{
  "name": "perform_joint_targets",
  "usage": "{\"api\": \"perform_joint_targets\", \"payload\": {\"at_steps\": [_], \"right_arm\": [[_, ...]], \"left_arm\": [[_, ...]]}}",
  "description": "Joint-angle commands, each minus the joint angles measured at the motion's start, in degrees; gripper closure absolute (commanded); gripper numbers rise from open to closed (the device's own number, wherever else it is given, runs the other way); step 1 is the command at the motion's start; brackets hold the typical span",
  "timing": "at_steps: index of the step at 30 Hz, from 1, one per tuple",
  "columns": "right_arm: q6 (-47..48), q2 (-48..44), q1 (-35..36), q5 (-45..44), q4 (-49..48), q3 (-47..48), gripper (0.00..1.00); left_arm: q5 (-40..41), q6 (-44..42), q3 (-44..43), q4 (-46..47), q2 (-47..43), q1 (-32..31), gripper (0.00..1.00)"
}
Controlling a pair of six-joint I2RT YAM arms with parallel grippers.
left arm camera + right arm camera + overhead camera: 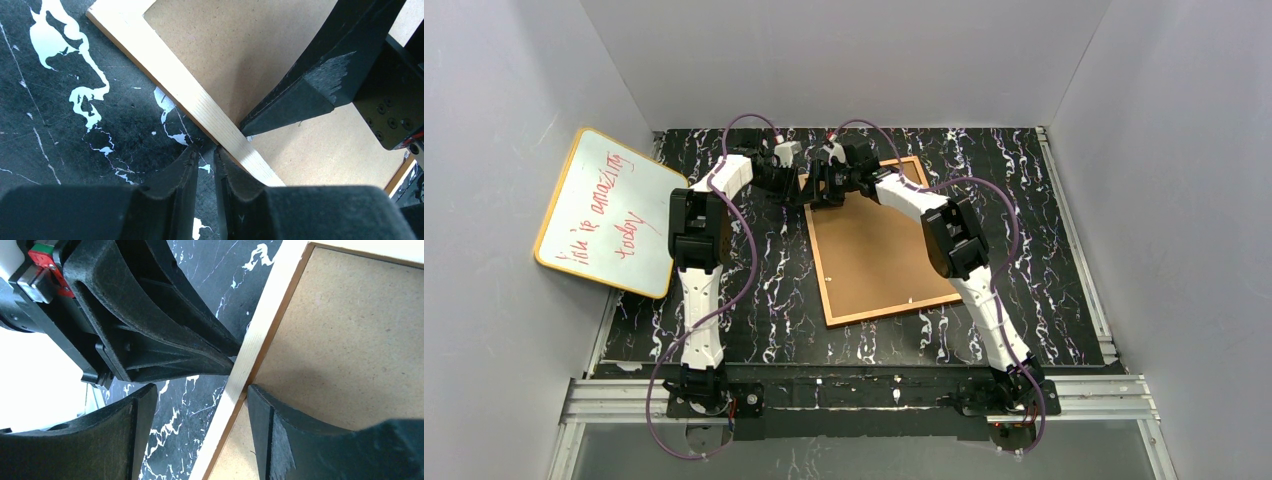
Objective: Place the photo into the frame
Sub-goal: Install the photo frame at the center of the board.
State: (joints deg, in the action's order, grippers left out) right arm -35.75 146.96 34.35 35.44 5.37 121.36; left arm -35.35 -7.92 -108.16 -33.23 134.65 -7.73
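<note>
Frame (884, 250): orange-brown wooden, rectangular, thin border. Lies flat on the bench (754, 300), back uppermost with the brown board showing, right of centre and slightly skewed, its near edge well clear of the arm bases.

Bench: black surface with white marbled veining. Grey walls stand on three sides.

Arm bases: two, bolted to a metal rail (864, 395) at the near edge. Purple cables loop along each arm. Both arms reach to the far-left part of the frame and meet there.

Whiteboard (609, 210): yellow-edged, red handwriting, tilted against the left wall, apart from the frame.

Left gripper (204, 152): set on the bench just outside the frame's left border. Jaws drawn almost together, with only a thin slit between them through which the bench pattern shows. The fingertips (220, 155) sit against the outer edge of the pale wooden border. Whether they press on it or merely touch cannot be told from these views.

Right gripper (200, 387): jaws spread wide and released, straddling the same left border close to the far-left corner. One finger (270, 415) rests on the brown board against the inner edge of the border. The other finger stands over the bench outside the frame, clear of the wood. Nothing is clamped.

The two grippers stand just beside each other, the left one's tips meeting the border opposite the right one's inner finger.
</note>
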Motion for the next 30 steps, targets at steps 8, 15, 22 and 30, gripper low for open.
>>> {"api": "perform_joint_targets", "payload": {"at_steps": [8, 15, 22, 30], "right_arm": [[0.13, -3.23, -2.83, -3.29, -0.46, -2.66, 0.24], [-0.18, -1.69, -0.89, -1.32, -0.32, -3.32, 0.24], [0.07, -0.64, 0.52, 0.32, 0.00, -3.09, 0.25], [1.11, -1.67, -0.47, 0.78, 1.02, -2.07, 0.20]], "left_arm": [[-0.32, -1.43, 2.94, -3.20, -0.77, -1.15, 0.83], [-0.50, -1.66, 2.91, -3.33, -0.84, -1.15, 0.83], [-0.54, -1.66, 2.93, -3.33, -0.77, -1.15, 0.83], [-0.48, -1.40, 2.06, -3.41, -0.66, -1.15, 0.83]]}}
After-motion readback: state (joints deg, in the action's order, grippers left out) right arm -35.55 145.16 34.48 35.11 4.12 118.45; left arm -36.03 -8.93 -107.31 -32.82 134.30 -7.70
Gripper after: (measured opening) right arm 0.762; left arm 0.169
